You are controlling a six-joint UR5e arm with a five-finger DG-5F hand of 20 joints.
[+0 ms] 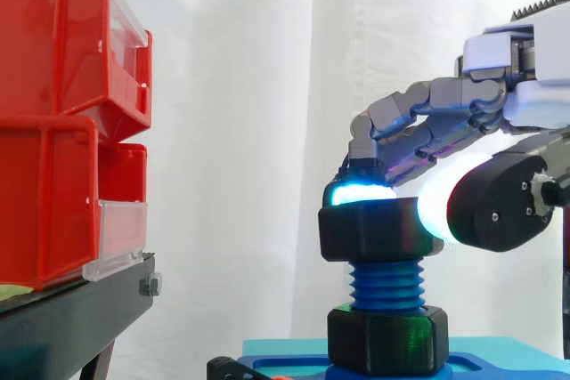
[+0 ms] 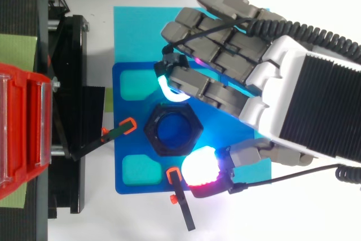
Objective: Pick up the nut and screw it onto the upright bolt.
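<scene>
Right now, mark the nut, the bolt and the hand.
nut (image 1: 370,233): side view, its black side face.
bolt (image 1: 387,284): side view, the blue thread under the nut.
hand (image 2: 271,86): top view, back of the hand behind the fingers.

Open room lies between the red bins (image 1: 62,122) and the bolt (image 1: 387,284), which stand well apart. Two black clamps (image 2: 113,134) lie close beside the nut (image 1: 370,233), perhaps resting on the blue base (image 2: 127,111).

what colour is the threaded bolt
Blue; the bolt shows best in the side view, under the black nut.
</scene>
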